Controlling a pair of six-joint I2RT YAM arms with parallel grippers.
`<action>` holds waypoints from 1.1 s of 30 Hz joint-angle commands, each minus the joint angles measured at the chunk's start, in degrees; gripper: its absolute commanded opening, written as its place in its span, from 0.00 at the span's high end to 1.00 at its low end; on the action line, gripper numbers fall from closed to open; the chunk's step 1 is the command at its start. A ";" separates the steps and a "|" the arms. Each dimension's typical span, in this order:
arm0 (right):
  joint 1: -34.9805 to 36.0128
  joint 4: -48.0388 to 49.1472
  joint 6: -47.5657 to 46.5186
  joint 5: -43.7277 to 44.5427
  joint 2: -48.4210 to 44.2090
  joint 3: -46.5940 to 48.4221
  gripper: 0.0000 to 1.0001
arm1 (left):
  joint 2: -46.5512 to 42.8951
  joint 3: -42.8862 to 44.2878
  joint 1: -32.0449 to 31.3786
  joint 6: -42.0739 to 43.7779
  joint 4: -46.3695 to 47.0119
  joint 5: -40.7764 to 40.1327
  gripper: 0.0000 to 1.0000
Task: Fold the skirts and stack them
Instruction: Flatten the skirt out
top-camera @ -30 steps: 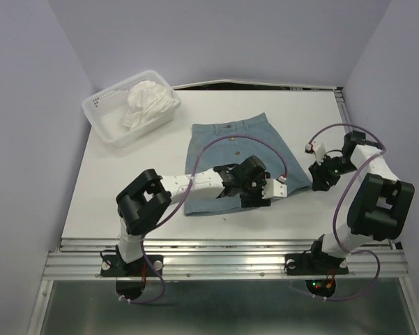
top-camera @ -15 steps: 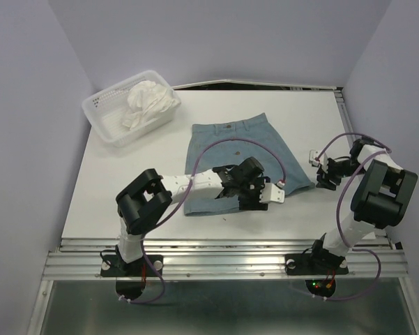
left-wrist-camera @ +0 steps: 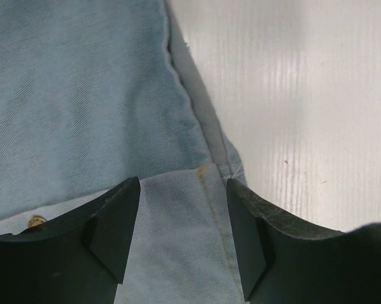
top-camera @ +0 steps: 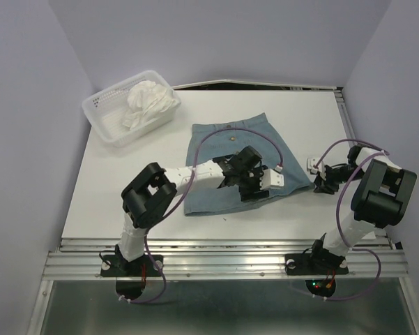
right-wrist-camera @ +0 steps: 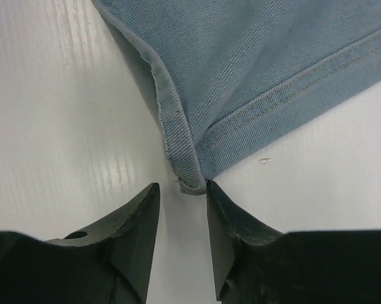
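Left gripper (left-wrist-camera: 182, 189) was seen with its jaws standing apart and released, low over the near right part of the dusty blue-grey flared cloth skirt (top-camera: 237, 139), with a paler turned-over flap lying unpinched between them. The right gripper (right-wrist-camera: 182, 187) was likewise unclenched, its narrow gap set at the skirt's near right hem corner, which was not yet clamped. The skirt was spread flat at the middle of the white tabletop (top-camera: 125, 188), waistband toward the far edge. The thin white ruffled skirt (top-camera: 150, 101) was bunched in the white plastic mesh basket (top-camera: 90, 110) at the far left corner. The blue cloth was judged light, soft and sturdy, best taken by its thick stitched hem corners. No brand, label or writing could be read; only a small brass-coloured button (left-wrist-camera: 33, 221) was noted.
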 commanded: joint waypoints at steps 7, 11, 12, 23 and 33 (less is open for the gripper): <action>0.38 1.21 -22.56 0.93 -1.49 -3.39 0.92 | 0.23 8.49 6.47 -11.83 2.79 3.66 0.33; 0.91 2.53 -14.69 0.05 -2.80 -2.86 0.99 | 3.39 11.74 7.70 -16.05 4.80 -0.29 0.33; 0.91 3.14 -12.47 -0.47 -3.42 -2.77 0.99 | 5.05 12.44 7.97 -16.84 5.42 -3.87 0.33; 0.91 14.22 43.74 11.46 -9.93 2.76 0.99 | 20.61 23.25 15.35 -32.66 -4.58 -9.80 0.54; 3.37 7.54 78.83 38.08 -5.01 2.93 0.99 | 25.19 24.75 18.78 -37.42 -7.93 -8.12 0.65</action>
